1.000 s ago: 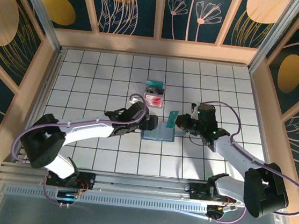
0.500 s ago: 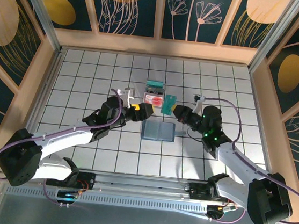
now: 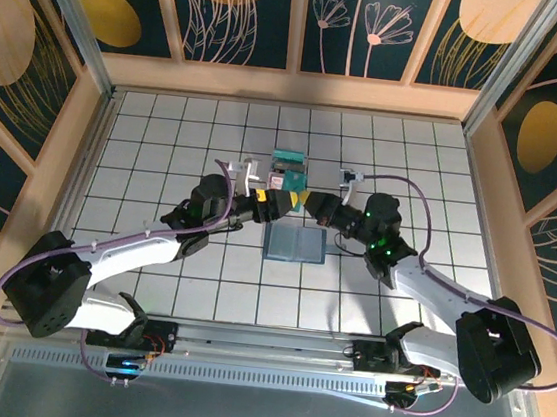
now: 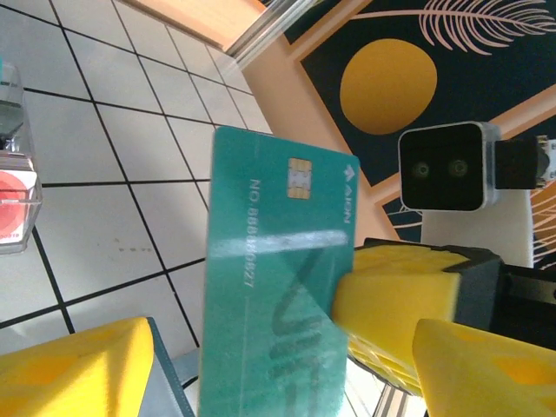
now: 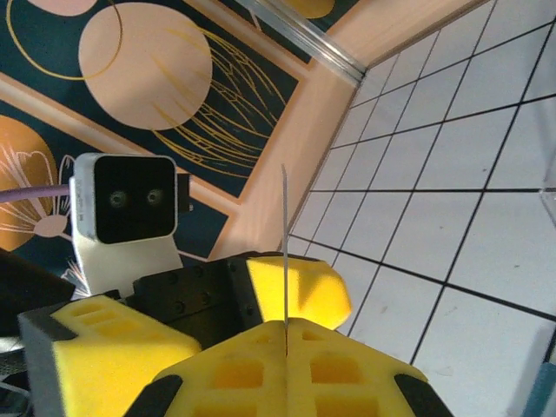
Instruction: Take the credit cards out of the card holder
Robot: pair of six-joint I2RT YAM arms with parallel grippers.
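**Teal credit card [image 4: 274, 261] clamped in the right gripper [image 3: 309, 204], left gripper [image 3: 281, 202] open around it**

The right gripper's yellow pads [image 5: 339, 369] are pressed fully together on one edge of the card. From its own wrist the card shows edge-on, a thin line rising toward 12 o'clock. The left gripper faces it tip to tip with its jaws parted partway, one pad on each side of the card and neither clearly touching it. Seen from above, the two grippers meet over the middle of the white tiled table [image 3: 165, 145]. The slate-blue card holder [image 3: 295, 244] lies flat on the tiles at 6 o'clock of them, apart from both. At about 11 o'clock sits a clear case [image 4: 22, 130] with a whitish-pink card [image 4: 9, 217], red-marked, inside.
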